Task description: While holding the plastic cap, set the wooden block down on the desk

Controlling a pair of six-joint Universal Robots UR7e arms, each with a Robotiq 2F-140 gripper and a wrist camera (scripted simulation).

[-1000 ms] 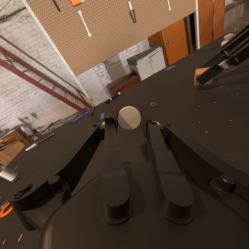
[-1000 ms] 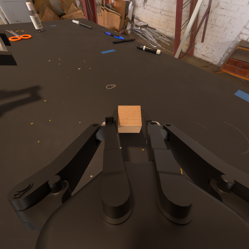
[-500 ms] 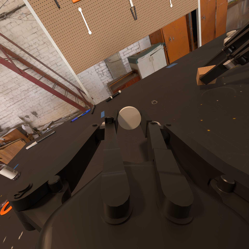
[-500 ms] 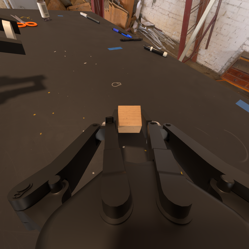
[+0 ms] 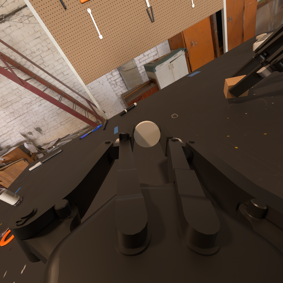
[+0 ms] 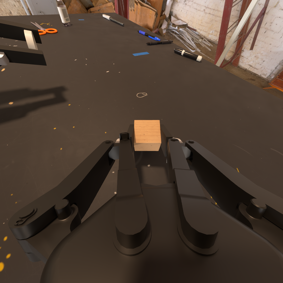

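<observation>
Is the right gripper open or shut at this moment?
Shut on the wooden block. The right gripper has its fingers pressed against both sides of the block, above the desk.

Even, moderate light is seen; a soft shadow is cast on the desk [image 6: 199, 107]; edges are bowed by wide-angle distortion.

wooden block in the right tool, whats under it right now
In the left wrist view the wooden block sits low over the dark desk with only shadow beneath. Whether it touches is unclear; the right tool hides part of it.
</observation>
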